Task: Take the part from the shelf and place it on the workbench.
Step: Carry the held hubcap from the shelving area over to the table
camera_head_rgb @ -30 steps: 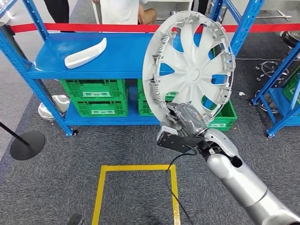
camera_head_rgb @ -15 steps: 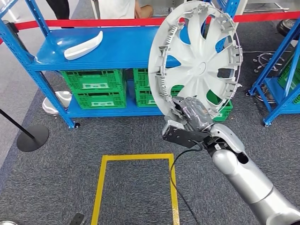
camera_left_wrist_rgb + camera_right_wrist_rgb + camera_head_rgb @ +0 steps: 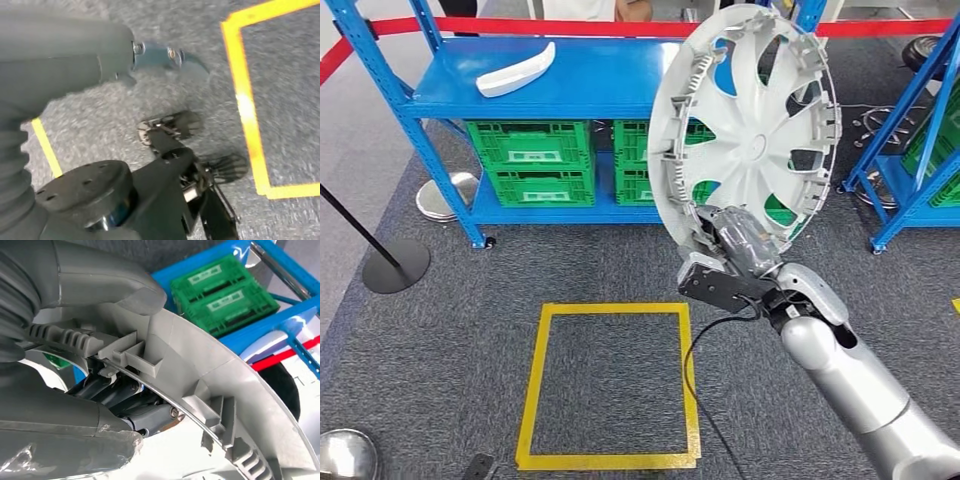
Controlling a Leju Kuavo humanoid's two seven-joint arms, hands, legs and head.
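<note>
The grey wheel cover [image 3: 746, 125] is held upright on edge, ribbed inner side facing the head camera, in front of the blue shelf [image 3: 576, 80]. Its lower rim is gripped by the right hand [image 3: 731, 250], arm raised from near right. The left hand [image 3: 166, 55] hangs over carpet, grip state unclear.

No text, brand, number or sign can be read in any view. The green crates [image 3: 536, 165] on the lower level of the blue shelf [image 3: 569, 80] carry pale label strips on their fronts, seen from the head view and again from the right wrist view, but the print on them is too small and blurred to make out. The wheel cover [image 3: 746, 130] bears no legible marking.
</note>
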